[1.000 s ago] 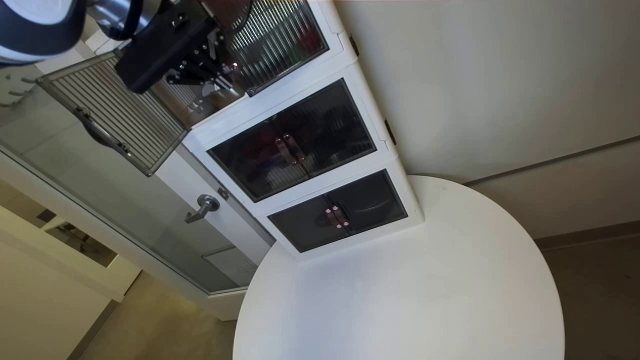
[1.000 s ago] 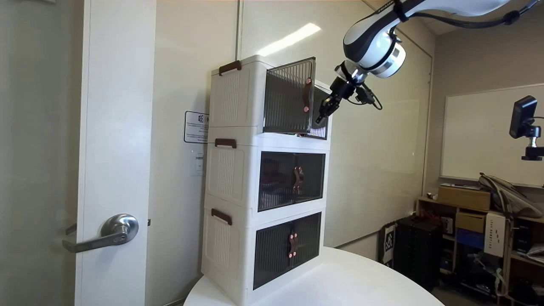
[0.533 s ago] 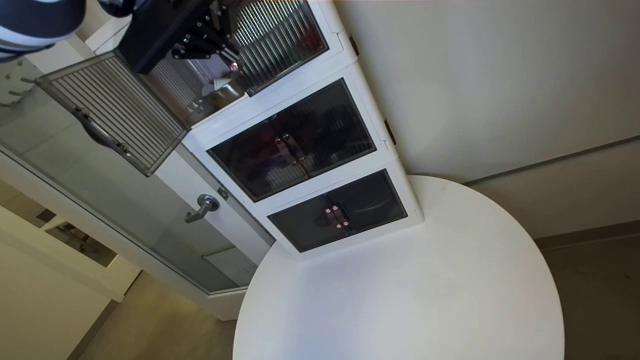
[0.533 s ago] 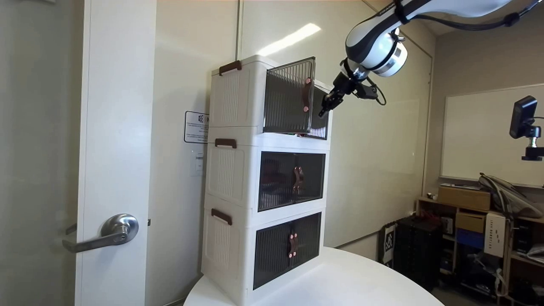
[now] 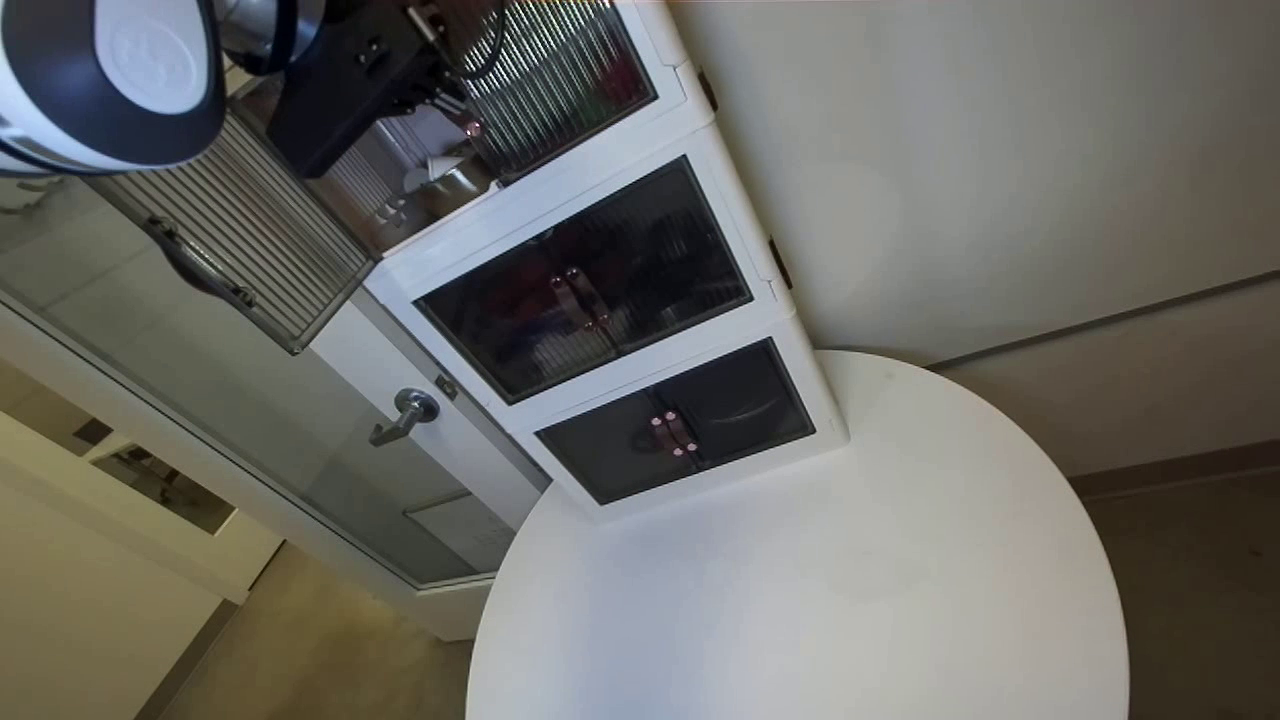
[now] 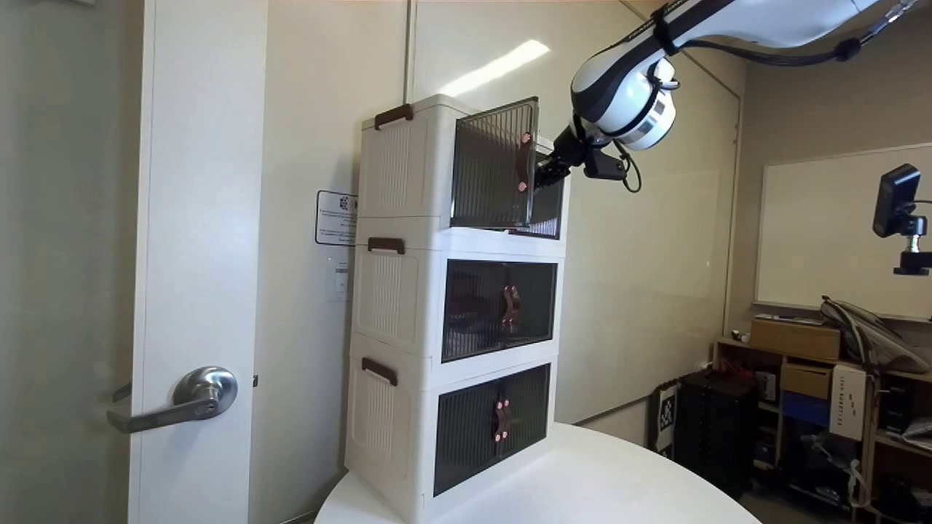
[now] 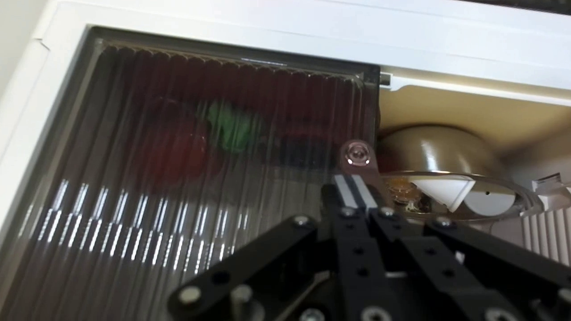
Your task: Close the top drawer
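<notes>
Fingers are together, pale-striped tips overlapping the copper-studded strap on a closed, ribbed, smoky see-through door in the wrist view, and whether they touch it, I can't tell! That's the top drawer, a white-framed box right in front of the fingers, its other ribbed door swung wide and standing out just beside them in both exterior views. In the gap beside the fingers there's a shiny, rounded metal bowl with a white pointed piece, while well below them spreads the smooth, round white table.
</notes>
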You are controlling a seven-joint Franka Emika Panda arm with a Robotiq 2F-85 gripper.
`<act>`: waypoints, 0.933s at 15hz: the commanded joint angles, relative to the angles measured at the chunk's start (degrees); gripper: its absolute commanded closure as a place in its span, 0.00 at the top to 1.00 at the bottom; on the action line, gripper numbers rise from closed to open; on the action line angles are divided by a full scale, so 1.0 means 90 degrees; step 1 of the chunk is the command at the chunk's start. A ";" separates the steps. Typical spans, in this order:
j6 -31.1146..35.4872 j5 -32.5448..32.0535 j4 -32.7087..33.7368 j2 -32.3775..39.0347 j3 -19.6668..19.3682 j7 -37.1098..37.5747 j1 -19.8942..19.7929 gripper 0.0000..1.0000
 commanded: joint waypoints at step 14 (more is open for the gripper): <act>-0.0477 -0.3135 -0.0277 -0.0664 -0.1993 0.1725 0.0626 0.00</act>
